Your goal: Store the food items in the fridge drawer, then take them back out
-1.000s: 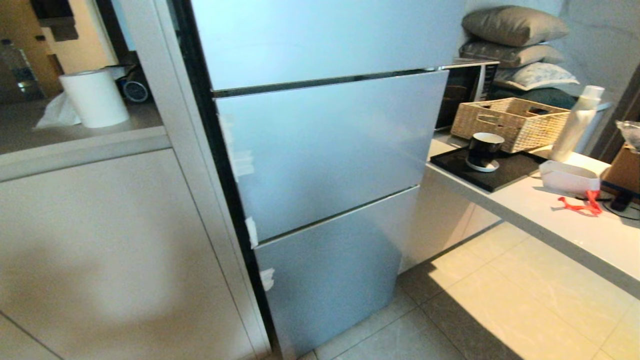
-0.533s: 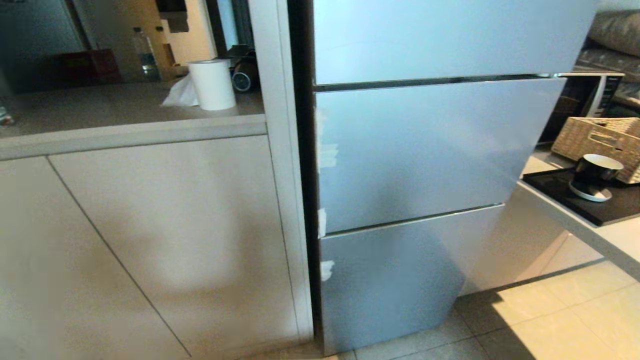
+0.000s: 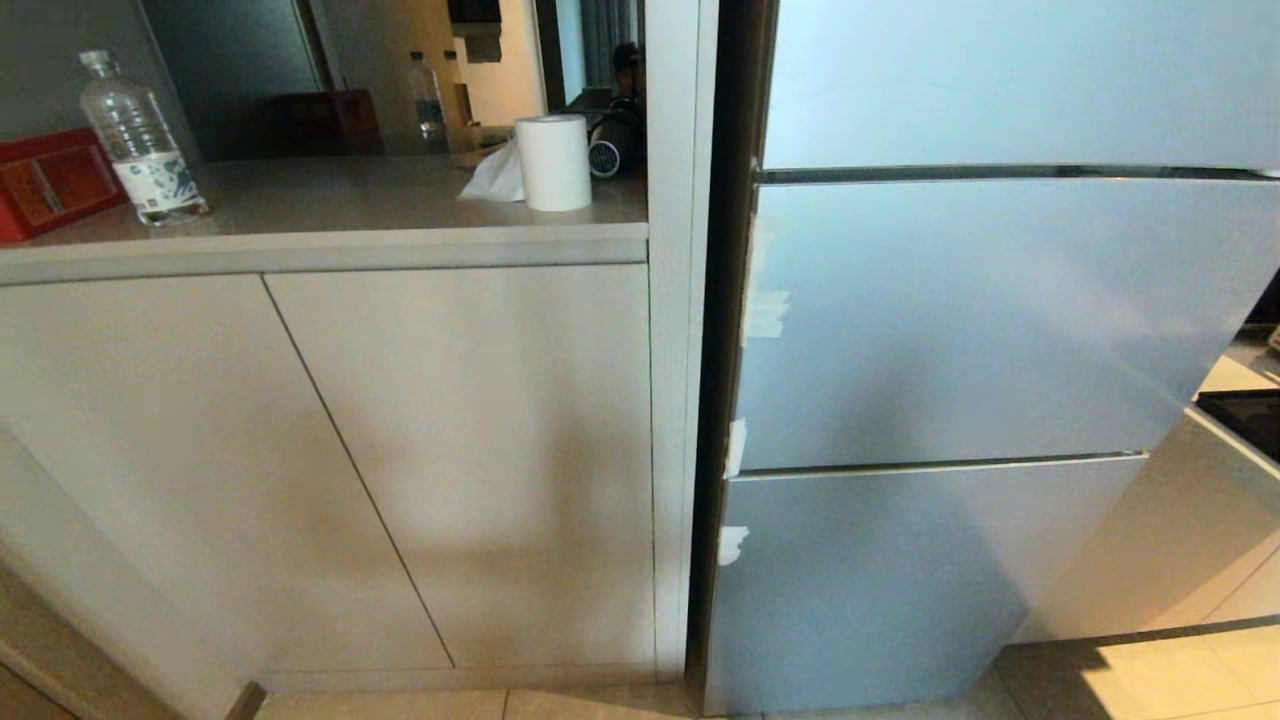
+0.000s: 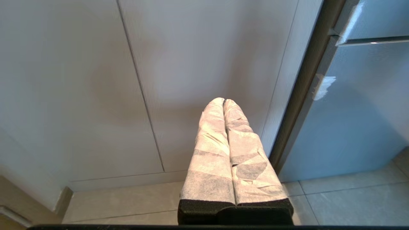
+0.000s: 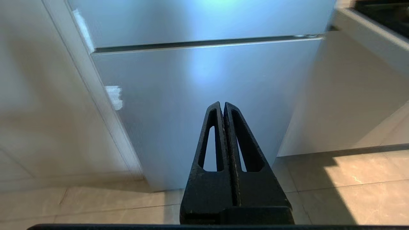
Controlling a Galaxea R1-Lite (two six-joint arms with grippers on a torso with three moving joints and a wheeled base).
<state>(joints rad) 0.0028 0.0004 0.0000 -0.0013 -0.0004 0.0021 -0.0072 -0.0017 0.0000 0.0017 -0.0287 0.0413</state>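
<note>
Three silver-blue fridge panels (image 3: 960, 320) face you, all shut, so the drawer and the food items are out of sight. Your left gripper (image 4: 223, 101), fingers wrapped in white tape and pressed together, points at the beige cabinet doors (image 4: 143, 80). Your right gripper (image 5: 222, 105), fingers likewise closed on nothing, aims at the lowest panel, probably parked while you line up.

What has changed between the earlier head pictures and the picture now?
Only the camera turned left: the whole scene slid right in the head view. The fridge now sits at the right, the basket and mug are out of frame, and a water bottle and red box came into view. The fridge doors stay closed; the paper roll has not moved. Nothing was grasped or released.
</note>
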